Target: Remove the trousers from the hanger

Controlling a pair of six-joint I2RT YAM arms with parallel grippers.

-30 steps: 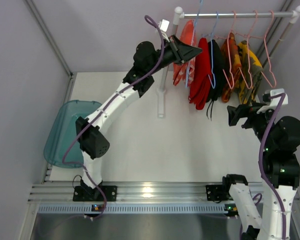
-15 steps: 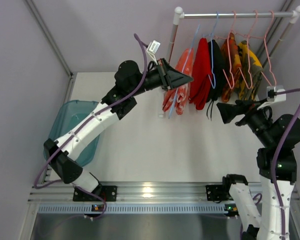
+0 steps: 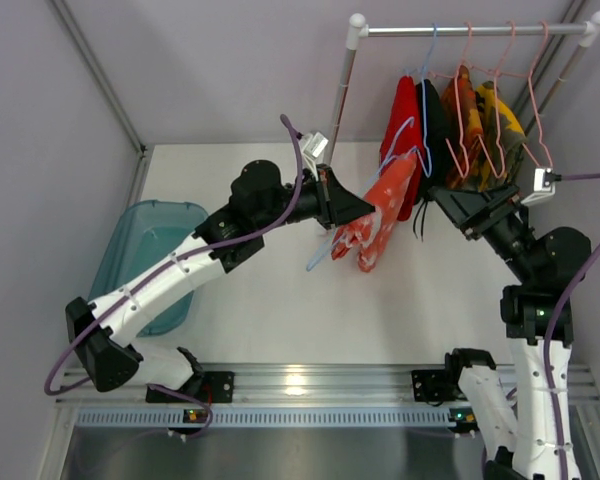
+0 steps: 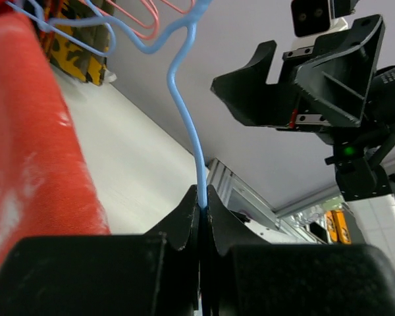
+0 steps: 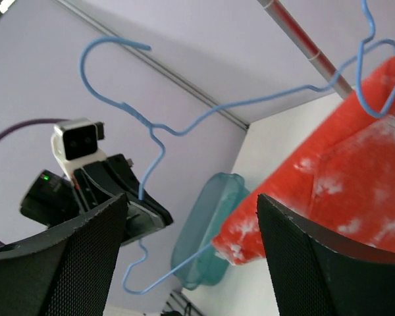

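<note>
Left hand (image 3: 368, 208) is clamped shut on the blue hanger (image 4: 186, 131), over which the blotched trousers (image 3: 385, 215) are draped above the desk (image 3: 280, 290). Right hand (image 3: 442, 200) is held open beside them, empty.

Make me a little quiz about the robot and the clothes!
1. True or false: the left claw is pinching the wire of the blue hanger.
2. Which trousers hang on that hanger? A: a green pair. B: the blotchy orange-red trousers. C: a blue pair.
3. Fill in the gap: the right claw is ____ with nothing in it.

Key: 1 true; 2 B; 3 open.
</note>
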